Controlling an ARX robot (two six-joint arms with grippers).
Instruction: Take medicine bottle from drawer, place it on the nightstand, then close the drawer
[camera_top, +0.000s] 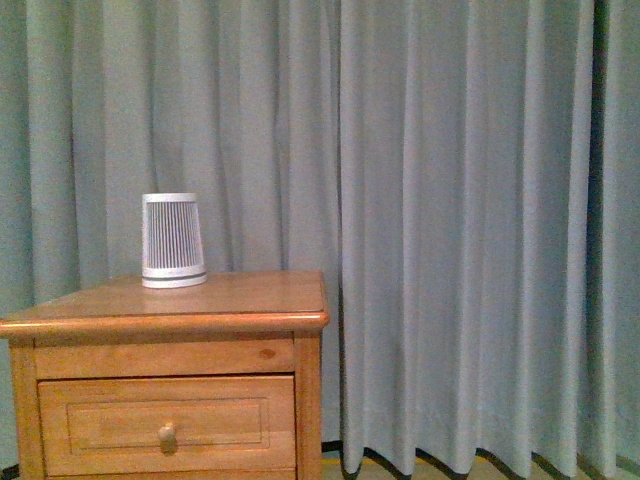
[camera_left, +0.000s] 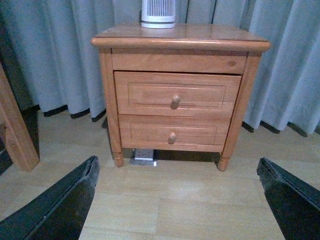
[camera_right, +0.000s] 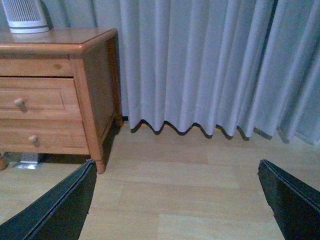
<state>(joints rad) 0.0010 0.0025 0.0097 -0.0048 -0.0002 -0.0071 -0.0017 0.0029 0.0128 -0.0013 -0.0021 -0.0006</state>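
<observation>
The honey-brown nightstand (camera_top: 120, 310) stands at the lower left of the front view, and shows in the left wrist view (camera_left: 180, 37) and the right wrist view (camera_right: 95, 75). Its upper drawer (camera_left: 150, 92) with a round knob (camera_left: 175, 100) looks shut or nearly shut; it also shows in the front view (camera_top: 100, 425). The medicine bottle is hidden. My left gripper (camera_left: 177, 172) is open, low over the floor, well short of the nightstand. My right gripper (camera_right: 175, 172) is open over the floor, to the right of the nightstand. Neither arm shows in the front view.
A white ribbed tapered device (camera_top: 173, 240) stands on the nightstand top. The lower drawer (camera_left: 150, 132) is shut. Grey curtains (camera_top: 450, 200) hang behind. A tall wooden leg (camera_left: 15, 135) stands to the left. A small grey box (camera_left: 143, 154) lies under the nightstand.
</observation>
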